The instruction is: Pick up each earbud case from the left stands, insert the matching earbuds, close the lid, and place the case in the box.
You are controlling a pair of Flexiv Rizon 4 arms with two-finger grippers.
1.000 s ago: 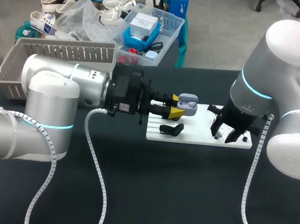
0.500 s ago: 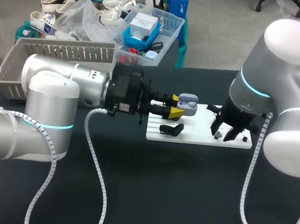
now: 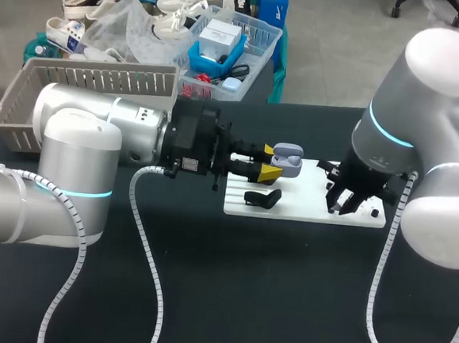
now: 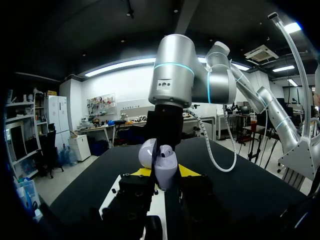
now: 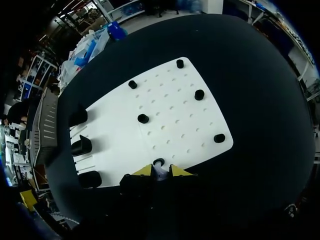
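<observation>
The black bench [image 3: 204, 297] fills most of what we see from above. Our left arm [image 3: 96, 145] comes in from the left and lies nearly level across it. Our right arm [image 3: 425, 115] stands at the right and points down.

A grey slatted basket [image 3: 86, 73] sits at the bench's far left corner, behind the left arm.

A white board [image 3: 306, 209] with rows of small holes lies flat on the bench between the two arms.

The left pincer [image 3: 271, 162] is over the board's left end. Its fingers are a little way apart and grip the lilac earbud case [image 3: 288, 160] from both sides. In the left wrist view the case [image 4: 162, 167] stands upright between the yellow tips, clear of the board. Its lid is swung open and one pale earbud sits in it.

Black stands [image 5: 81, 146] line the board's left end; we count three in the right wrist view.

Five black pegs [image 5: 143, 118] are scattered over the rest of the board, well apart from one another.

The right pincer [image 5: 160, 172] is low over the board's near edge, by its right end. Its tips are almost together and pinch a small pale earbud [image 5: 160, 174]. Just ahead of the tips a small black ring [image 5: 158, 162] sits on the board.
</observation>
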